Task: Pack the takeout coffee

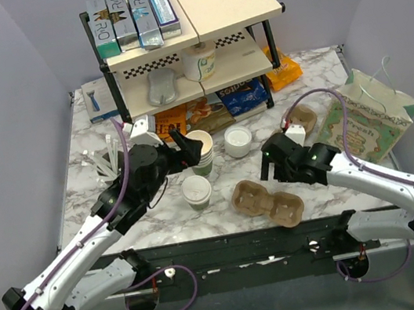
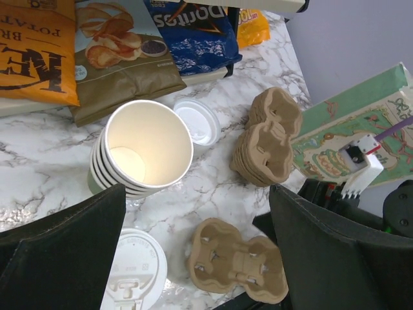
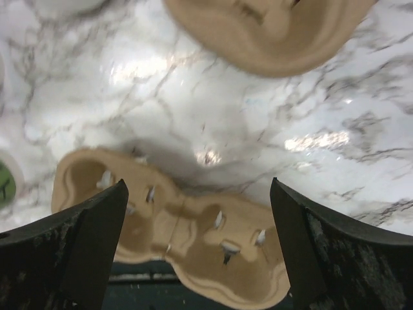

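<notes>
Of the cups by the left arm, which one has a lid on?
The short single cup, white-capped; the taller nested stack behind it stands open-topped.

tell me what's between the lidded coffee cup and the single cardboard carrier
Nothing; only bare tabletop separates the lidded coffee cup from the single cardboard carrier, clear in the top view.

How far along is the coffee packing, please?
Done: the coffee is lidded, and a carrier lies beside it. In hand: nothing; the left pincer and right pincer are both open. Left: seating the coffee in the carrier.
</notes>
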Robot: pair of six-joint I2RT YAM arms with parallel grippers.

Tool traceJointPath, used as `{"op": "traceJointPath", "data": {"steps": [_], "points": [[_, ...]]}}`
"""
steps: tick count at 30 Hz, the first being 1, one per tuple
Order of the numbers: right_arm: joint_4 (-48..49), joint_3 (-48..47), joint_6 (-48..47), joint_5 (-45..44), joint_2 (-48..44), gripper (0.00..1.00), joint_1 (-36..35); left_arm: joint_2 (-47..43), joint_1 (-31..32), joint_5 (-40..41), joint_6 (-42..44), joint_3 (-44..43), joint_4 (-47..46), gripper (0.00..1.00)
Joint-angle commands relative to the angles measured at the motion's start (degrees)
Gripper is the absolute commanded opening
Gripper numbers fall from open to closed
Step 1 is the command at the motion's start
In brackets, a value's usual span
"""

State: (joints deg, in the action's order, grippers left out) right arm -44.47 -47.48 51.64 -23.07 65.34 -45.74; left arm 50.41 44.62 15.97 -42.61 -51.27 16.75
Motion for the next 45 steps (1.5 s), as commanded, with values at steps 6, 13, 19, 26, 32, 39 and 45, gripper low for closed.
{"op": "traceJointPath", "data": {"steps": [6, 13, 19, 26, 32, 39, 45], "points": [[8.9, -6.6, -15.2, -1.0, 8.2, 1.0, 6.9, -6.6, -0.3, 8.6, 1.7, 0.9, 6.3, 0.99], [10.8, -8.3, -15.3, 5.1, 15.4, 1.0, 12.0, -8.4, -0.4, 10.7, 2.0, 0.5, 7.9, 0.99], [11.6, -11.7, -17.5, 1.2, 19.2, 1.0, 16.9, -7.7, -0.4, 11.4, 1.0, 0.2, 9.6, 0.99], [18.9, -14.5, -27.1, 1.5, 23.5, 1.0, 23.2, -8.3, -0.4, 12.2, 0.4, 0.0, 9.9, 0.99], [19.4, -21.1, -32.7, 6.2, 25.5, 1.0, 25.3, -8.0, -0.4, 12.3, -0.2, -0.6, 11.3, 0.99], [19.8, -18.7, -37.7, 23.8, 12.3, 1.0, 25.2, -9.0, -0.4, 12.4, -1.0, 0.3, 11.3, 0.99], [21.4, -10.2, -37.5, 36.8, -3.2, 1.0, 25.2, -9.2, -0.5, 10.1, -0.4, 0.7, 10.6, 0.99]]}}
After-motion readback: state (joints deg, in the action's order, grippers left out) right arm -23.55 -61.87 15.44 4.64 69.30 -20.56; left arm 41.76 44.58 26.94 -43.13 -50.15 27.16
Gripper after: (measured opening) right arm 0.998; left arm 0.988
